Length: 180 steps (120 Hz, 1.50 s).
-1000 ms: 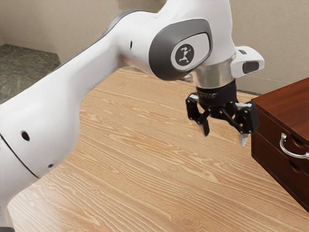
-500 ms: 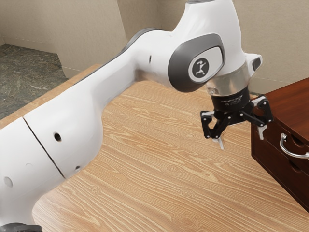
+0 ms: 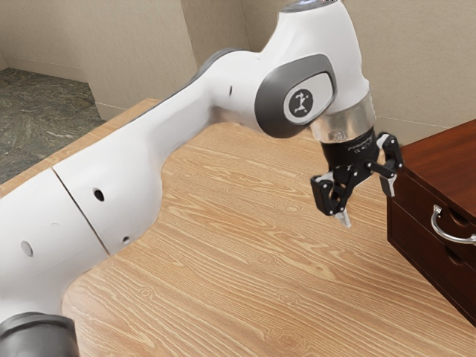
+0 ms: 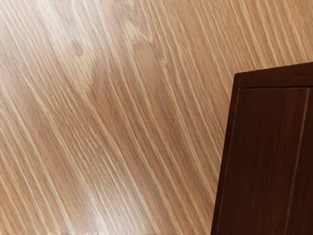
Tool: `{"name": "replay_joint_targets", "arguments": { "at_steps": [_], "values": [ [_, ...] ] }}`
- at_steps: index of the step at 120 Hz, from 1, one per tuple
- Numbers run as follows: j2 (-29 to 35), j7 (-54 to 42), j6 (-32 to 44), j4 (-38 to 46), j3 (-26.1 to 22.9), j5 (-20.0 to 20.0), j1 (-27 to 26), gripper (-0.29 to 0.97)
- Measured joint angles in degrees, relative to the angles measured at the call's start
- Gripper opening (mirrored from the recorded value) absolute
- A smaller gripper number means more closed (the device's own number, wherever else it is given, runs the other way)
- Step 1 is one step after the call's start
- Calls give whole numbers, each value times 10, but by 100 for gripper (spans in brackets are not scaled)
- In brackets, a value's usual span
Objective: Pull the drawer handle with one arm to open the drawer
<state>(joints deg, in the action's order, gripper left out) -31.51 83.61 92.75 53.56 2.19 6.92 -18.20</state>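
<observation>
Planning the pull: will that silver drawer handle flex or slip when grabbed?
Likely stiff: the handle looks like a curved metal bar. Its glossy finish hints it could slip. Hooking behind the loop seems safer.

Spread fingers (image 3: 328, 197) hover near the drawer handle (image 3: 447, 231).

Tabletop (image 3: 223, 260): light wood, visible grain, soft sheen
Drawer (image 3: 416, 207): dark reddish wood, smooth, polished
Handle (image 3: 446, 232): bright shiny metal
Arm (image 3: 149, 171): glossy white plastic
End effector (image 3: 368, 204): matt black
</observation>
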Motion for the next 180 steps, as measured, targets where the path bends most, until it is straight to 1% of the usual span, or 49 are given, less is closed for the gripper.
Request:
{"name": "replay_joint_targets", "arguments": {
  "at_steps": [9, 20, 31, 39, 55, 65, 78, 95, 113, 130, 180],
  "values": [
    [-26, 27, -16, -42, -15, -7, 5, 64],
    [-47, 55, -31, -66, -27, -12, 18, 64],
    [-62, 80, -43, -82, -61, -26, 40, 64],
    [-61, 96, -49, -84, -73, -37, 41, 64],
    [-46, 116, -63, -80, -80, -61, 41, 63],
    [-49, 125, -73, -80, -102, -68, 53, 63],
    [-50, 135, -88, -81, -139, -84, 81, 63],
    [-41, 134, -107, -80, -151, -109, 93, 63],
    [-38, 131, -117, -82, -153, -119, 87, 63],
    [-21, 127, -120, -82, -153, -122, 71, 63],
    [-14, 118, -93, -83, -158, -125, -2, 63]
  ]
}}
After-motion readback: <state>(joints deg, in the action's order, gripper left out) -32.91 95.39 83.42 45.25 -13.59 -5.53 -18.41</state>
